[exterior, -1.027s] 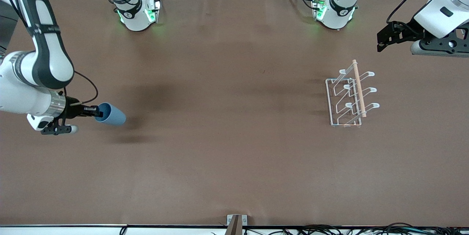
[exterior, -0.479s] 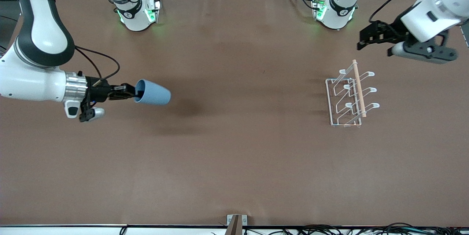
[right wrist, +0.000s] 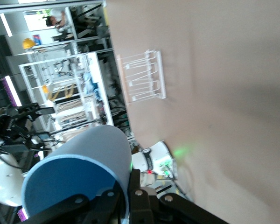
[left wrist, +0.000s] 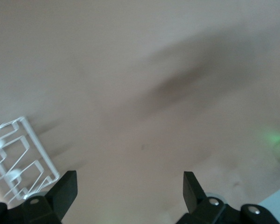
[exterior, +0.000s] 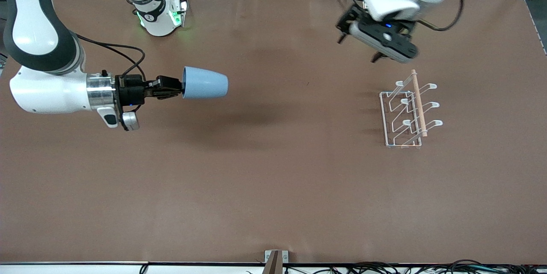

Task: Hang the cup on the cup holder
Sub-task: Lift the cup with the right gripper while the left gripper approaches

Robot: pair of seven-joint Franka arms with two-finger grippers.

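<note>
My right end effector (exterior: pixel 173 88), left of frame centre, grips the small light-blue plastic cup (exterior: pixel 205 83) sideways by its rim above the bench (exterior: pixel 273 188), base toward the white wire cup holder (exterior: pixel 408 111) at right, while my left end effector (exterior: pixel 376 45) hangs open over the bench just above it.

bare table (exterior: pixel 273 180), cup holder (exterior: pixel 408 113) sole obstacle

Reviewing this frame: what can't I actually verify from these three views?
- Right gripper: the cup covers its fingertips in the front view, and only part of the rim grip shows in the right wrist view.
- Cup holder: cut off by the picture edge and blurred in the left wrist view.
- Left gripper: open, but the arm's wrist partly hides it in the front view.
</note>
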